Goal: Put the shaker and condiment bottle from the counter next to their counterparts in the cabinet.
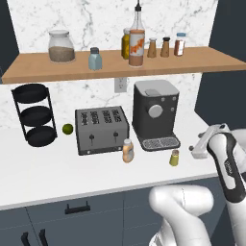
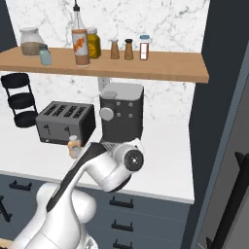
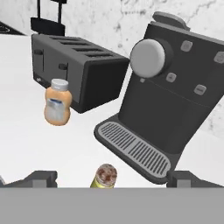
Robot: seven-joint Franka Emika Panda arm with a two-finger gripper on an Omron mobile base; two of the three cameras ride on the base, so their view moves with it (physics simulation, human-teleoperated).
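The tool (image 3: 107, 179) stands wide open and empty, its two dark fingertips (image 3: 40, 178) far apart at the bottom of the hand view, with the shaker (image 3: 104, 176) directly between them and just ahead, upright on the white bench (image 3: 26, 144); whether either fingertip touches it cannot be told. In the left base view the tool (image 1: 198, 149) sits just to the right of the shaker (image 1: 174, 157), low over the bench (image 1: 57, 178). Beyond the shaker and to the tool's far side stands the condiment bottle (image 3: 57, 107), upright, just in front of the toaster (image 3: 78, 70) and apart from it. The coffee machine (image 3: 175, 96) rises straight ahead of the tool, its drip tray near the shaker. High above the tool, on the cabinet (image 1: 192, 60), stand the pale blue shaker (image 1: 95, 59) and the tall orange-labelled bottle (image 1: 137, 45), well apart from each other.
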